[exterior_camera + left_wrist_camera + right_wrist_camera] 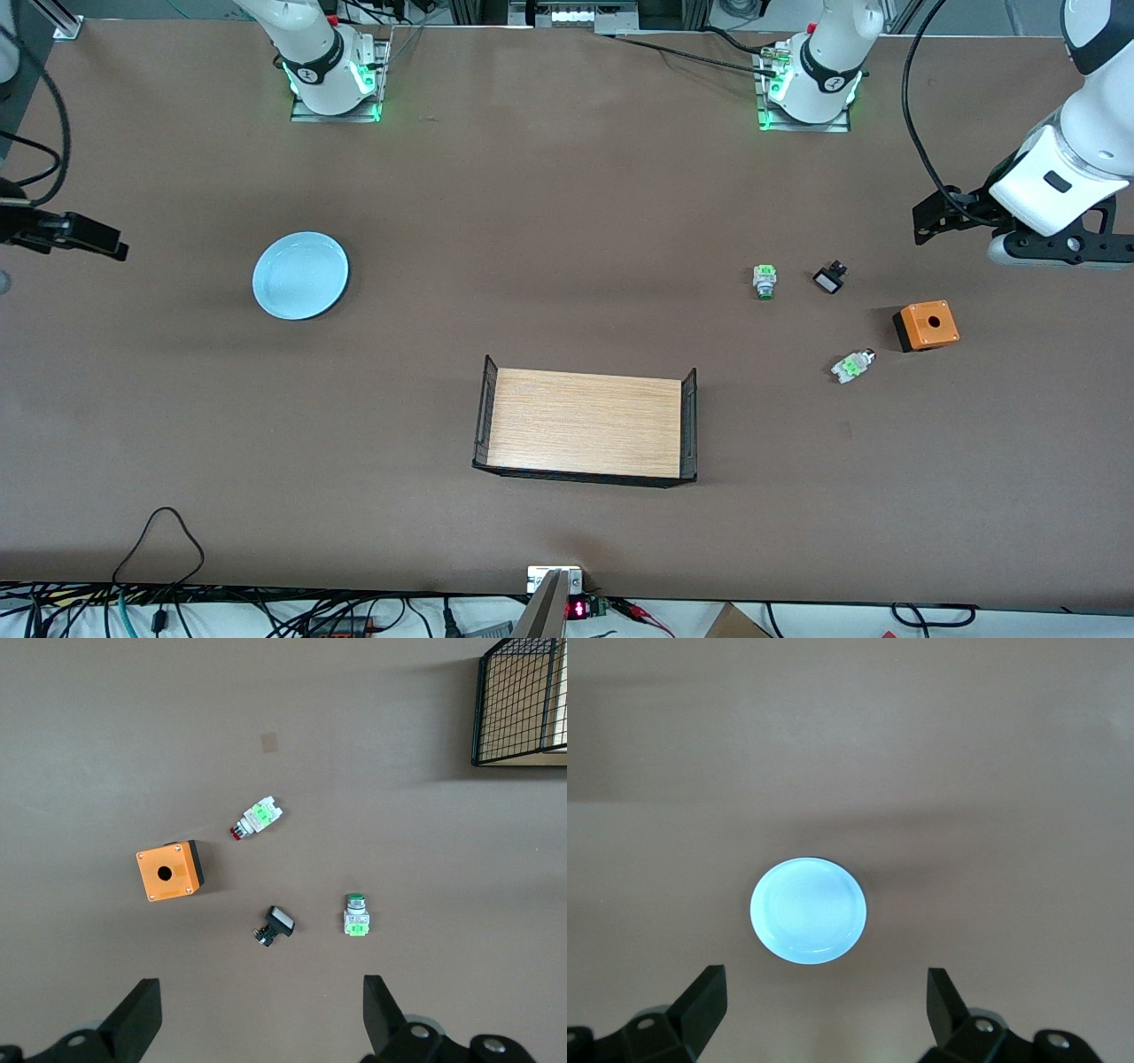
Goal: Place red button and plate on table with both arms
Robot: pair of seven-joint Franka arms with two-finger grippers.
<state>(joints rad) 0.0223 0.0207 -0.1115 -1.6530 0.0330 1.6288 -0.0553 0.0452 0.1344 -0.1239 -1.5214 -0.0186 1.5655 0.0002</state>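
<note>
Beside the red button (852,365) lie an orange box (927,325) and green-capped switch (765,280); left gripper (257,1020) and right gripper (824,1014) hang spread over the table (549,221).

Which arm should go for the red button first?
Left. The left gripper hangs open above the switches at its end of the table, with the red button lying on its side beside the orange box. The right gripper, also open, is over the plate.
</note>
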